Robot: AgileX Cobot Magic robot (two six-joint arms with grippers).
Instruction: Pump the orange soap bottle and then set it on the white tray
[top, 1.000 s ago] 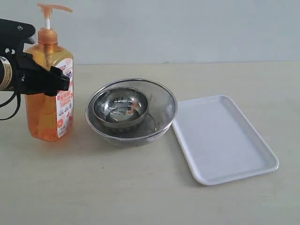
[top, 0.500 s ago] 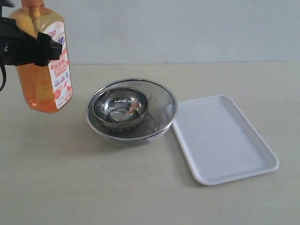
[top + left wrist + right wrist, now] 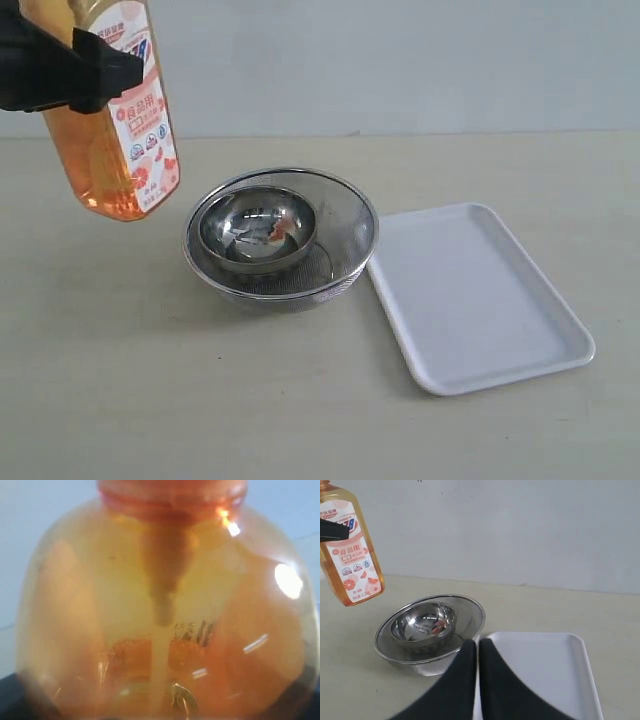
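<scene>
One steel bowl (image 3: pixel 257 228) inside mesh bowl (image 3: pixel 347 228); orange soap bottle (image 3: pixel 112 155) aloft.

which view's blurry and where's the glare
Left wrist view: the orange soap bottle fills the frame, soft and out of focus, with white glare spots on it. Exterior view: sharp, evenly lit; the steel bowl shows mirror reflections, the white tray barely any. Right wrist view: sharp background, the right gripper a dark featureless shape.

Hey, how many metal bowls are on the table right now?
2. A wide mesh bowl sits just left of the white tray in the exterior view, and a smaller solid bowl is nested inside it. Anything beneath them would be hidden.
</scene>
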